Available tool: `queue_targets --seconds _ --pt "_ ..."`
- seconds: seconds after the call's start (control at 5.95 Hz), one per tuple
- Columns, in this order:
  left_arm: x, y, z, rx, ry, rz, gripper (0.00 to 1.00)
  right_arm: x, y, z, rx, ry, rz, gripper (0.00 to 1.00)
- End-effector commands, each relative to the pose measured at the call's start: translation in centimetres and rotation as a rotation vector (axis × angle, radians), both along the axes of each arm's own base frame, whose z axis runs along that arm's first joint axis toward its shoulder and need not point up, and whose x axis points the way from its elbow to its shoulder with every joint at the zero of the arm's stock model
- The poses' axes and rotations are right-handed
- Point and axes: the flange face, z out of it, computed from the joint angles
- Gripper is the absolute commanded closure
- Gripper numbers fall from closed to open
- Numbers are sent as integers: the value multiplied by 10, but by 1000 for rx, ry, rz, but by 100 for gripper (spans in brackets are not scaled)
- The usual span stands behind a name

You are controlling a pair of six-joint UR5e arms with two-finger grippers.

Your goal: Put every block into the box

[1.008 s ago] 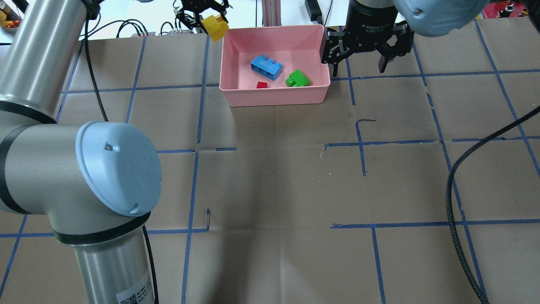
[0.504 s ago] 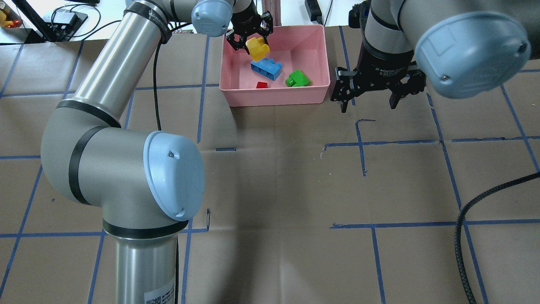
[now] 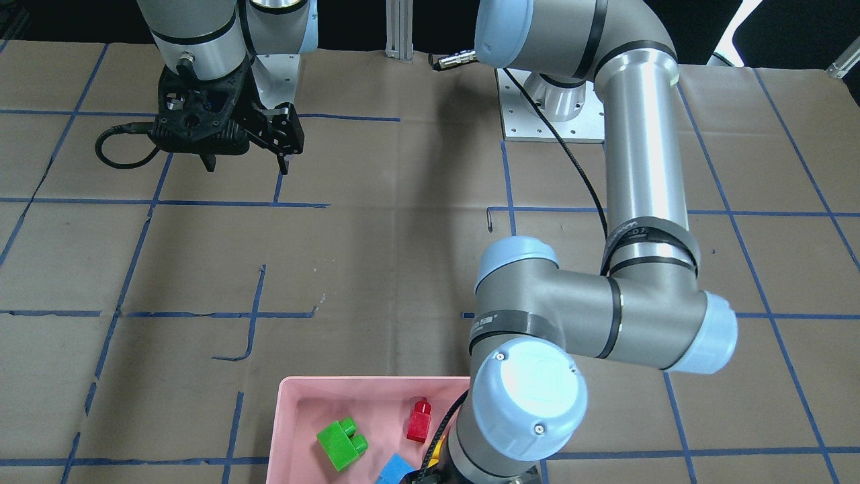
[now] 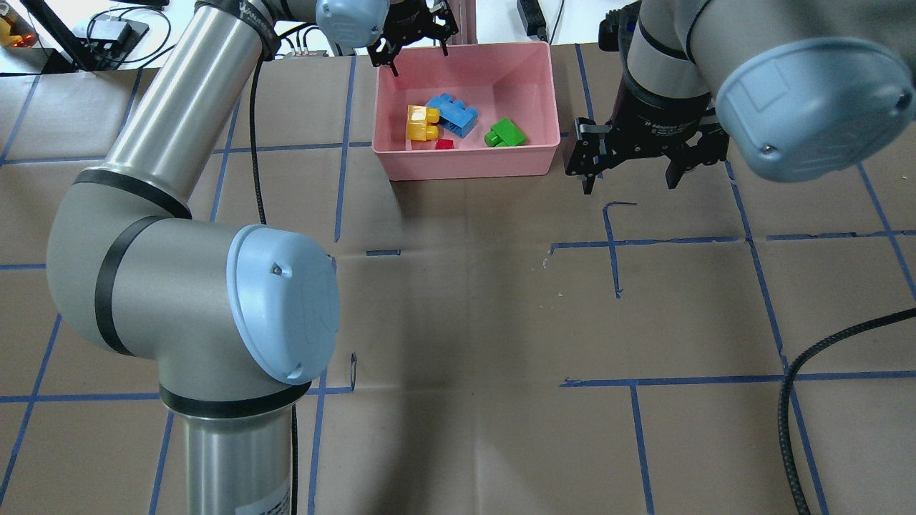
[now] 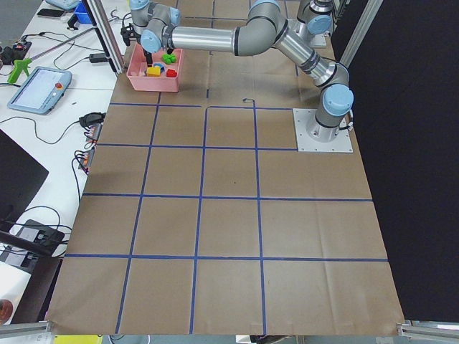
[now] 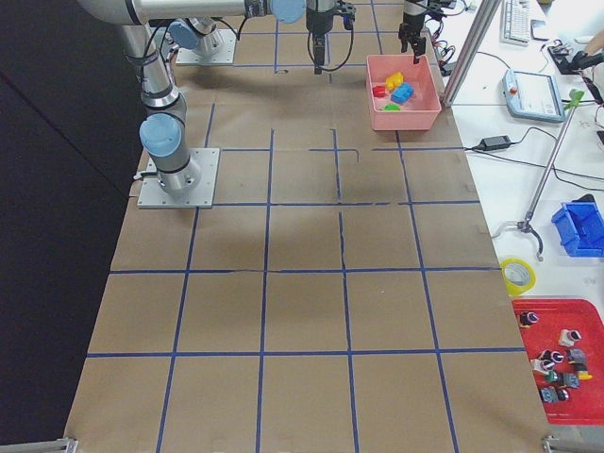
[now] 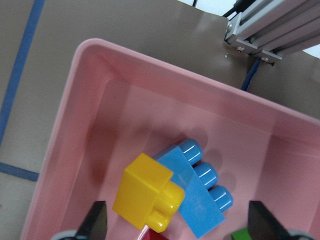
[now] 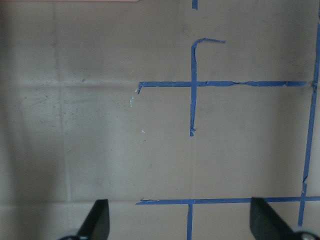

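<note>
The pink box (image 4: 469,161) stands at the table's far middle. In it lie the yellow block (image 4: 422,123), the light-blue block (image 4: 454,114) touching it, the green block (image 4: 505,134) and the small red block (image 4: 444,144). My left gripper (image 4: 413,44) is open and empty, above the box's far-left corner. In the left wrist view its fingers (image 7: 96,220) are spread over the yellow block (image 7: 148,199) and the blue block (image 7: 200,195). My right gripper (image 4: 630,182) is open and empty over bare paper, right of the box. Its fingers (image 8: 97,220) are spread.
An aluminium post (image 4: 458,18) and cables stand just behind the box at the table's far edge. A black cable (image 4: 787,400) trails over the near right of the table. In the front-facing view my left arm's elbow (image 3: 531,396) hangs over part of the box (image 3: 336,386).
My left gripper has let go of the yellow block, which now lies in the box beside the blue one, and has moved to the far-left corner. The right gripper moved a short way.
</note>
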Motion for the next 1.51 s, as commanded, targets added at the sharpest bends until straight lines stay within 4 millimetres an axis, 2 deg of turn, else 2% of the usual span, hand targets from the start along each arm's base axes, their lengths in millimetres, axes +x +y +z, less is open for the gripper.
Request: queue_targets --seconds 0.0,0.17,0.34,0.5,0.67,0.84,1.01,1.34 --pt "51 35 75 36 -46 -172 0 4 5 7 -19 -7 -5 1" --pt "102 61 102 42 -58 -239 0 10 7 5 -5 -62 -4 1" --pt "129 113 124 60 -67 -308 0 11 4 2 1 -71 -4 0" --pt "138 174 131 87 -69 -352 0 11 7 2 7 -73 -2 0" --pt "138 231 133 79 -71 -355 0 10 8 -3 33 -61 3 0" --pt "137 265 130 67 -73 -358 0 10 7 -2 31 -63 1 0" --pt "137 286 132 66 -76 -386 0 10 5 -7 42 -65 6 0" --pt "138 288 137 50 -85 -425 0 10 5 -10 42 -65 6 0"
